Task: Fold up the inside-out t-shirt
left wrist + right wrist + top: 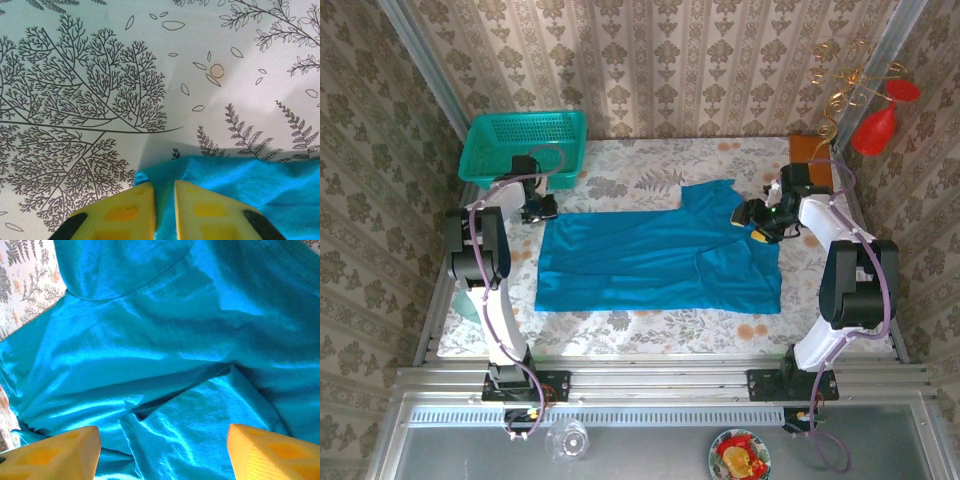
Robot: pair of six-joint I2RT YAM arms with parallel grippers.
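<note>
The inside-out t-shirt (660, 262), plain teal-blue, lies spread across the middle of the flowered table, with a sleeve flap pointing toward the back right. My left gripper (542, 208) sits at the shirt's back-left corner. In the left wrist view its yellow fingers (125, 210) are slightly apart over that corner of the t-shirt (250, 182), with cloth in the narrow gap of the gripper (164, 186). My right gripper (758, 216) hovers over the shirt's right end. In the right wrist view this gripper (162, 427) is open, its fingers (60, 450) wide apart above rumpled cloth and a hem edge (150, 410).
A turquoise mesh basket (520, 140) stands at the back left, just behind the left gripper. A brown board (808, 148) and a red glass ornament (876, 128) are at the back right. Bare flowered tablecloth (630, 175) lies behind the shirt and along the front edge.
</note>
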